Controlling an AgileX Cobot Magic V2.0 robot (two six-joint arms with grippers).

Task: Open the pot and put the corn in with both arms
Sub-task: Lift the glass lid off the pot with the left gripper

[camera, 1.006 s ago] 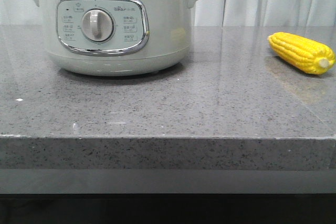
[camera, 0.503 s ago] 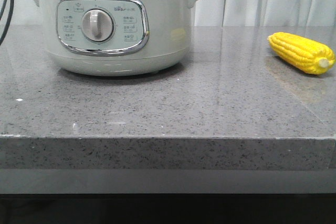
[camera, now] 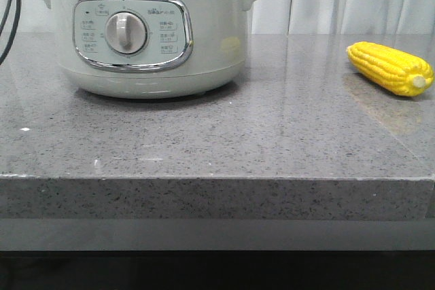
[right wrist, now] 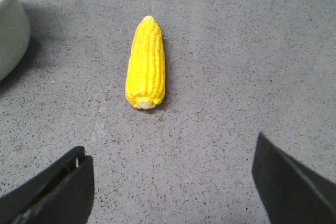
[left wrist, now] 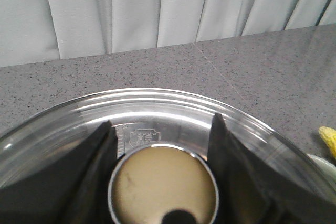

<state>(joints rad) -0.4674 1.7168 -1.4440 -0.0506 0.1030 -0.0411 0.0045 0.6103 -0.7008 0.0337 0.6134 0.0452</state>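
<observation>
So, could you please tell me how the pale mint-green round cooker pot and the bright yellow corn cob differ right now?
The pale mint-green round cooker pot is far bigger than the bright yellow corn cob. The pot stands upright on the robot's left side, lid on; the cob lies on its side to the right. The left gripper straddles the lid's knob, while the open right gripper is above the cob, not touching. Both rest on the grey speckled counter.
</observation>
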